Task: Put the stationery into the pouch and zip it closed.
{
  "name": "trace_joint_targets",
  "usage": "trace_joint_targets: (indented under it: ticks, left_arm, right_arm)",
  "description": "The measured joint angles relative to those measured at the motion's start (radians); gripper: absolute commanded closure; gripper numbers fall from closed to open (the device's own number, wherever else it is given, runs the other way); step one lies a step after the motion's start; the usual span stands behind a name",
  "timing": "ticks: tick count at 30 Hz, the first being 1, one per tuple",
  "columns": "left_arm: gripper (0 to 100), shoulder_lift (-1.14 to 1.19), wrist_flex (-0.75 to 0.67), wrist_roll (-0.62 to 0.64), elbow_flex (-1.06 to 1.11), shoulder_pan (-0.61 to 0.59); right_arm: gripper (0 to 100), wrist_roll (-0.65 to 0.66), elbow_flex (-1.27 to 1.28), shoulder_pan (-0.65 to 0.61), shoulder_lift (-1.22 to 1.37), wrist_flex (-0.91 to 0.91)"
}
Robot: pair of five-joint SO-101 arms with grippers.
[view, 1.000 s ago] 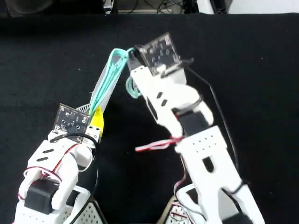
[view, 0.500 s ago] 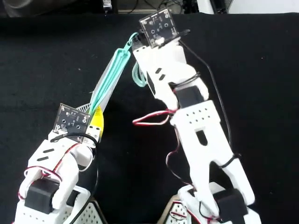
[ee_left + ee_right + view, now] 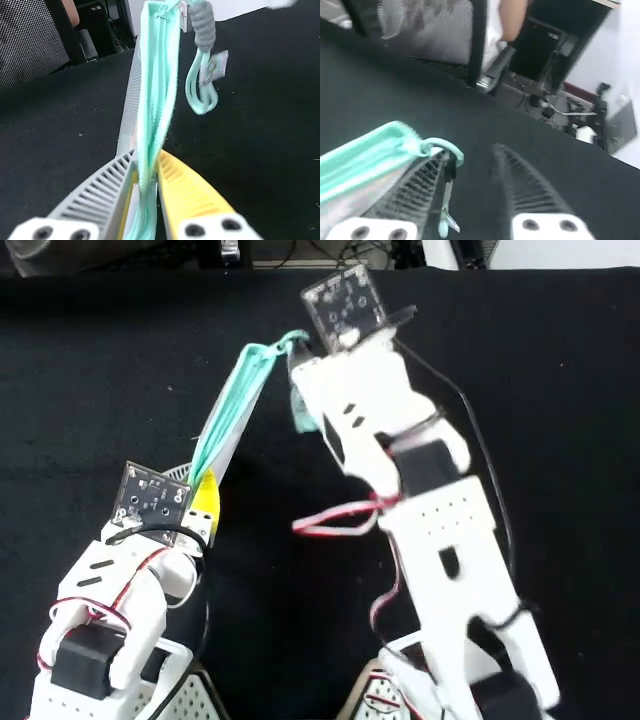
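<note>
A mint-green pouch (image 3: 230, 415) is stretched taut above the black table between the two arms. My left gripper (image 3: 205, 502) holds its near end: the grey and yellow fingers (image 3: 190, 195) are shut on the pouch's mint edge (image 3: 157, 100). My right gripper (image 3: 298, 352) sits at the far end. Its dark fingers (image 3: 427, 180) stand apart with nothing between them. The pouch tip (image 3: 365, 157) and its zipper ring (image 3: 442, 146) lie just beside one finger. A mint wrist strap (image 3: 200, 95) dangles from that end. No stationery can be seen.
Black cloth (image 3: 120, 360) covers the table around both arms. Beyond the far edge stand a mesh chair (image 3: 425, 25) and dark equipment with cables (image 3: 555, 55). Red and white wires (image 3: 335, 523) loop off the right arm.
The right arm carried the pouch's far end away from the left gripper, pulling the pouch taut, then opened its fingers. The left arm stayed still, gripping the near end.
</note>
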Motion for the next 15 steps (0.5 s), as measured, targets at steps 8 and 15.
trace_joint_targets:
  ticks: [8,15]
  left_arm:
    - [97,0.0,0.0,0.0,0.0,-0.002]
    - [97,0.002,0.014,0.002,-0.048,-0.086]
  right_arm:
    - [74.2,-0.002,-0.014,-0.083,-0.215,0.245]
    - [99.2,-0.002,0.112,-0.006,-0.379,0.304]
